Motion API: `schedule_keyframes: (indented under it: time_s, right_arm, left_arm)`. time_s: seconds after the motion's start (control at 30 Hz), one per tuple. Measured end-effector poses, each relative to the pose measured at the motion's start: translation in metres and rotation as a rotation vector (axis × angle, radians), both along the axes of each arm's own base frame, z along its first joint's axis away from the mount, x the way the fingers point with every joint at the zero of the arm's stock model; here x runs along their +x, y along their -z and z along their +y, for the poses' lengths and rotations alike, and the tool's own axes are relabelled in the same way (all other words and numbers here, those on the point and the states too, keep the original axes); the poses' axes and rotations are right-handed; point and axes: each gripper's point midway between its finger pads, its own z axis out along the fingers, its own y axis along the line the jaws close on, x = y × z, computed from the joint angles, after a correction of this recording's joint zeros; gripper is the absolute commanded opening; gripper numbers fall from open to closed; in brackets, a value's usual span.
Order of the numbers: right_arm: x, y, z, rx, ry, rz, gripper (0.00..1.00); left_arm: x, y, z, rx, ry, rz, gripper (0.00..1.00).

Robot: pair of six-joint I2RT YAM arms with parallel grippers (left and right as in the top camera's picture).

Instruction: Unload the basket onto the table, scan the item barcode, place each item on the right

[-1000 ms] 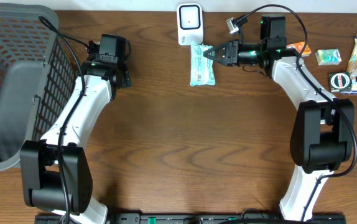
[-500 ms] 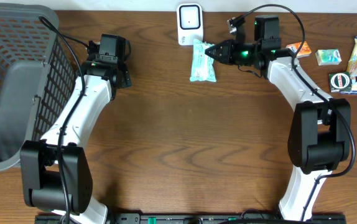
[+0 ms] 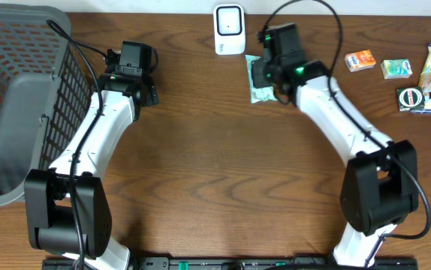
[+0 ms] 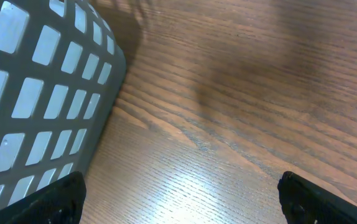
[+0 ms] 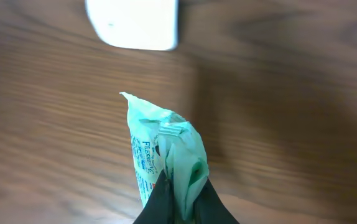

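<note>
Near the scanner, the right gripper pinches a green packet; the left gripper gapes wide, farther off.

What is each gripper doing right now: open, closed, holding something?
Left gripper: open, holding nothing.
Right gripper: closed on the pale green packet.
</note>
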Motion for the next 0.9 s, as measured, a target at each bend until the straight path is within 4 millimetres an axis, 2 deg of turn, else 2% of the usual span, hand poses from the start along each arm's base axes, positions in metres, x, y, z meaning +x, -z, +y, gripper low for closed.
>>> schedule_keyframes:
  time_s: [0.17, 0.33, 0.4, 0.47, 0.53, 0.63, 0.77, 0.9]
  right_arm:
    - [-0.007, 0.012, -0.01, -0.252, 0.071, -0.029, 0.01]
    - [-0.012, 0.049, -0.019, -0.454, 0.125, -0.005, 0.02]
    - [-0.017, 0.066, -0.021, -0.522, 0.135, 0.016, 0.05]
    - [-0.022, 0.073, -0.019, -0.558, 0.138, 0.022, 0.16]
    - [-0.026, 0.073, -0.011, -0.557, 0.129, 0.019, 0.27]
    - [-0.034, 0.074, 0.012, -0.533, 0.085, 0.011, 0.41]
    - [-0.047, 0.079, 0.049, -0.484, 0.001, 0.011, 0.53]
    - [-0.057, 0.078, 0.07, -0.472, -0.039, -0.001, 0.68]
  left_arm:
    - [0.0, 0.0, 0.0, 0.0, 0.0, 0.0, 0.98]
    - [0.0, 0.0, 0.0, 0.0, 0.0, 0.0, 0.98]
    - [0.0, 0.0, 0.0, 0.0, 0.0, 0.0, 0.98]
    - [0.0, 0.0, 0.0, 0.0, 0.0, 0.0, 0.98]
    - [0.0, 0.0, 0.0, 0.0, 0.0, 0.0, 0.98]
    - [0.0, 0.0, 0.0, 0.0, 0.0, 0.0, 0.98]
    - [0.0, 0.0, 0.0, 0.0, 0.0, 0.0, 0.98]
    - [0.0, 0.0, 0.0, 0.0, 0.0, 0.0, 0.98]
